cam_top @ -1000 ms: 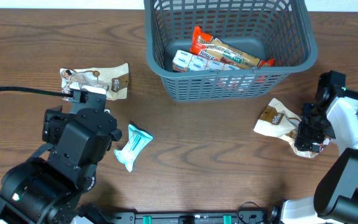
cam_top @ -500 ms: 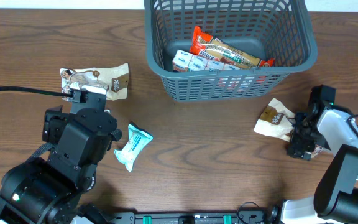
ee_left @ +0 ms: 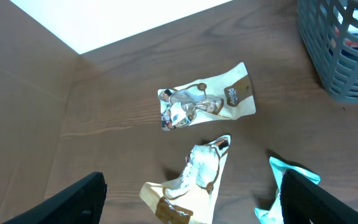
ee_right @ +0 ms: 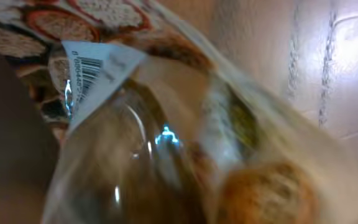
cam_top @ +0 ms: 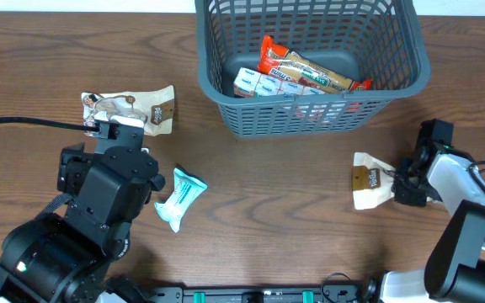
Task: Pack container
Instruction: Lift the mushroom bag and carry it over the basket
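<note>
The container (cam_top: 310, 120), a dark grey-blue lattice basket, stands at the table's far middle and holds an orange packet (cam_top: 278, 55) and several bars. At the right, my right gripper (cam_top: 397, 181) is shut on the edge of a cream snack packet (cam_top: 367, 179). That packet (ee_right: 166, 124) fills the right wrist view, blurred, and hides the fingers. My left gripper (ee_left: 191, 208) is open above another cream packet (ee_left: 194, 180). A teal packet (ee_left: 284, 186) lies by its right finger (ee_left: 328, 199). In the overhead view my left arm (cam_top: 99, 202) hides its fingers.
A cream and brown packet (cam_top: 129, 109) lies at the far left, also in the left wrist view (ee_left: 204, 102). The teal packet (cam_top: 178, 196) lies just right of my left arm. A black cable (cam_top: 23, 124) runs in from the left edge. The basket's corner (ee_left: 347, 56) shows at upper right.
My right gripper went from open to shut on the cream packet and shifted left and slightly toward the front edge. The packet has turned and been drawn in. The left arm stayed still.
</note>
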Robot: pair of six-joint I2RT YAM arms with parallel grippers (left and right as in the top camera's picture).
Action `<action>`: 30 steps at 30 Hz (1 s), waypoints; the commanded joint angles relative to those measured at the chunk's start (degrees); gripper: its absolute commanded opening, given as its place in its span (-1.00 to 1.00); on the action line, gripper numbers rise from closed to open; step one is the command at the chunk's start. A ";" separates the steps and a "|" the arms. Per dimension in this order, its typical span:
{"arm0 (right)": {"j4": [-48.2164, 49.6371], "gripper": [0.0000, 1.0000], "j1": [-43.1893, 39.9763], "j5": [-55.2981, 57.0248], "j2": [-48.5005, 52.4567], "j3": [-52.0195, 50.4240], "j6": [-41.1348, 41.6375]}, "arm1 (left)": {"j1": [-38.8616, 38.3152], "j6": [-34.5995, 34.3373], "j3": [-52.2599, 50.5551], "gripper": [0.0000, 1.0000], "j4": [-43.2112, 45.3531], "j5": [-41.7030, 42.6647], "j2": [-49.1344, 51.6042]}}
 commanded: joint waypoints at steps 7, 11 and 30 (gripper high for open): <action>3.85 -0.97 -1.25 -8.35 0.81 -1.22 0.13 | 0.31 0.33 0.74 0.57 -0.20 -0.68 -0.09; 15.72 -0.98 -4.07 -14.40 -1.46 -0.63 -8.66 | 0.31 0.31 0.74 0.57 -0.20 -0.68 -0.09; 33.57 -0.97 -20.39 -35.41 -27.26 28.04 -25.97 | 0.31 0.31 0.74 0.57 -0.20 -0.68 -0.09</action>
